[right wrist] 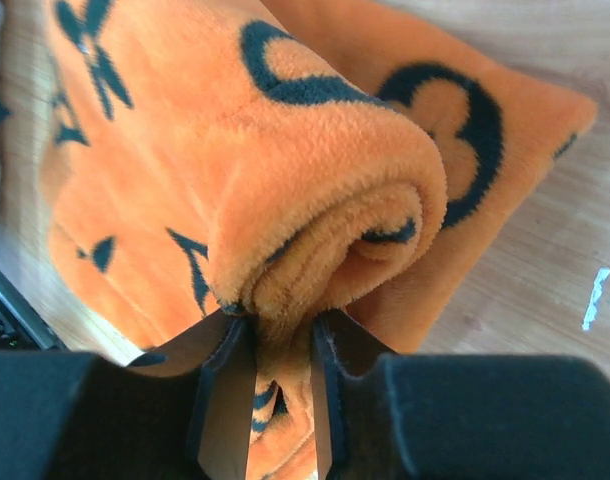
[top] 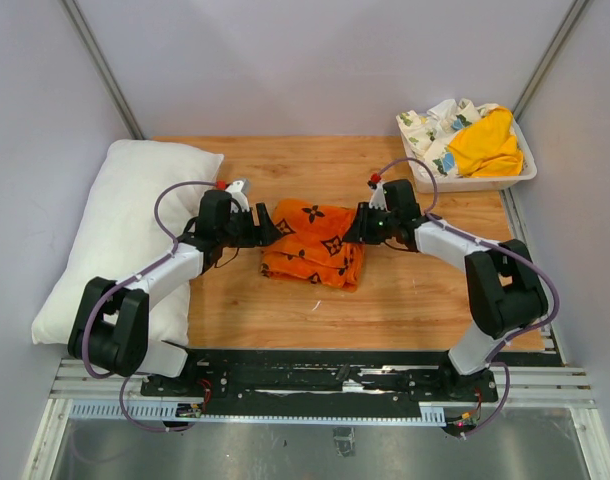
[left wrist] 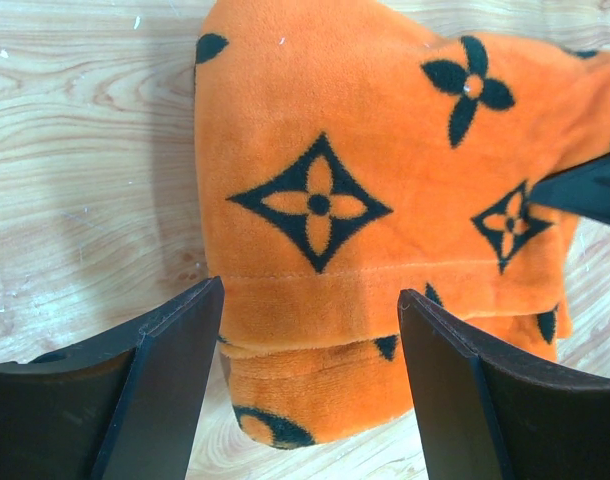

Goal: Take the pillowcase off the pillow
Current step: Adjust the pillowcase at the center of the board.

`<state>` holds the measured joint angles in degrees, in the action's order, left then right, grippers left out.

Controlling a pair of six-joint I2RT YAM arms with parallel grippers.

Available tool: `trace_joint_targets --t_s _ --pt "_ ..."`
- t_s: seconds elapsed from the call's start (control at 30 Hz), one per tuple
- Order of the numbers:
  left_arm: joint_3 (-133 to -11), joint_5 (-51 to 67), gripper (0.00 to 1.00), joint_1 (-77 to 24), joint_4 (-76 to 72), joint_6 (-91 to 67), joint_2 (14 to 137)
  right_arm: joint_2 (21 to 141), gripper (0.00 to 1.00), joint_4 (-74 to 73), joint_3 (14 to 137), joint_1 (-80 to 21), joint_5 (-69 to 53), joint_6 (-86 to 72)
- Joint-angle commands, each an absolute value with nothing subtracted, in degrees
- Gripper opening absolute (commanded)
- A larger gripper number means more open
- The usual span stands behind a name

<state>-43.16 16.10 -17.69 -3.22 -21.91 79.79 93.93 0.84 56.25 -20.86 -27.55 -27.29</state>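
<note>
The orange pillowcase (top: 315,245) with black motifs lies folded in the middle of the wooden table, apart from the white pillow (top: 125,230), which rests bare at the left edge. My left gripper (top: 270,228) is open at the pillowcase's left end. In the left wrist view the folded cloth (left wrist: 325,180) sits between its spread fingers (left wrist: 165,380), with the left gripper (left wrist: 310,292) not pinching it. My right gripper (top: 357,228) is shut on a bunched fold at the pillowcase's right end. The right wrist view shows the right gripper (right wrist: 282,330) clamping the rolled cloth (right wrist: 285,180).
A white basket (top: 505,182) stands at the back right, holding a white floral-print cloth (top: 435,125) and a plain yellow-orange cloth (top: 485,145). Grey walls close in the table on three sides. Bare wood (top: 415,300) shows in front of the pillowcase.
</note>
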Motion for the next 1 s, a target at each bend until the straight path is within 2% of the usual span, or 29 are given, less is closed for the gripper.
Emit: trace_joint_targets --t_s 0.0,0.03,0.07,0.17,0.2,0.23,0.3,0.37,0.5,0.6,0.67,0.83,0.97 --pt "-42.4 15.1 0.75 -17.1 -3.5 -21.2 79.7 95.8 0.27 2.1 54.3 -19.1 -26.5 -28.3" --pt "-42.2 14.9 0.75 -17.1 -3.7 -21.3 79.6 95.2 0.28 1.8 54.3 -18.8 -25.6 -28.4" --pt "-42.1 14.8 0.75 -17.1 -4.1 -21.3 79.4 94.3 0.34 1.1 54.6 -18.7 -24.0 -28.1" --pt "-42.0 17.1 0.75 -17.1 -6.3 -21.7 79.4 90.6 0.66 -1.5 56.0 -19.3 -17.7 -26.8" --pt "-42.0 18.0 0.74 -17.2 -7.1 -21.8 79.5 89.3 0.72 -2.3 56.4 -19.9 -15.6 -26.4" --pt "-42.2 18.2 0.73 -17.4 -7.6 -22.0 79.6 87.8 0.76 -2.9 56.9 -20.6 -13.1 -25.9" --pt "-43.0 18.1 0.69 -18.0 -8.1 -21.6 79.9 85.0 0.77 -3.5 57.3 -22.4 -8.2 -25.3" --pt "-43.9 17.8 0.61 -19.0 -8.8 -21.4 80.3 82.8 0.72 -2.4 57.4 -24.4 -5.4 -25.0" --pt "-45.7 18.4 0.33 -19.9 -13.1 -23.2 82.9 84.2 0.31 3.3 58.9 -29.2 -7.8 -25.8" --pt "-47.6 19.9 0.12 -19.9 -18.7 -25.0 85.7 89.6 0.11 4.1 63.6 -31.1 -10.1 -26.7" --pt "-50.5 22.1 0.01 -19.9 -22.0 -25.8 88.7 93.0 0.04 6.1 65.8 -31.1 -11.3 -27.7" --pt "-57.8 28.0 0.0 -20.0 -27.6 -29.4 98.4 100.6 0.01 8.9 69.6 -30.1 -14.7 -29.3" --pt "-59.3 29.7 0.0 -20.0 -33.6 -33.0 106.5 104.9 0.01 15.5 67.0 -26.6 -19.3 -33.9"
